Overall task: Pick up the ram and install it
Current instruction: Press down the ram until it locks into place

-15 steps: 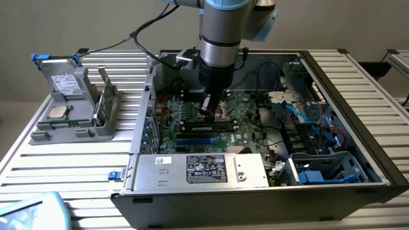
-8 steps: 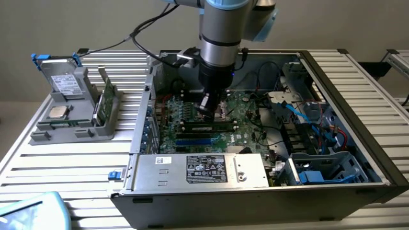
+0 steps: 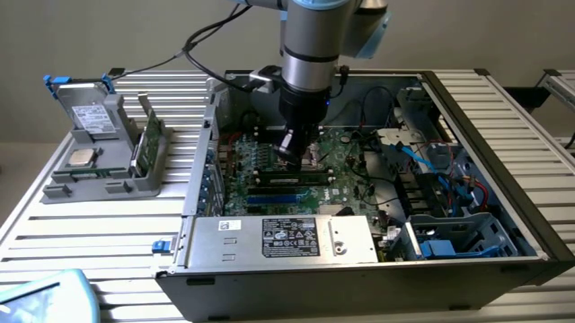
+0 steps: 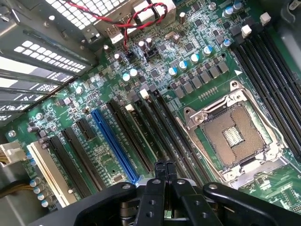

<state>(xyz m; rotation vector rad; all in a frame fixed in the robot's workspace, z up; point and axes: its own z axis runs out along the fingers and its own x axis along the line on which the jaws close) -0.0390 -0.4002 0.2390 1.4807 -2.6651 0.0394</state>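
The silver-grey cylindrical robot arm is showing a pale blue joint cap at its top and a dark ring lower down — below that it is narrowing into a black wrist section. Black cables are trailing off its side toward a small white connector. The black metal two-fingered gripper is showing round screw heads on its angular linkage bars — matte, unmarked.

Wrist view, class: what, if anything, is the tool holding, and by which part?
Nothing is held. The tool is shut on itself above the motherboard, with no ram between its tips.
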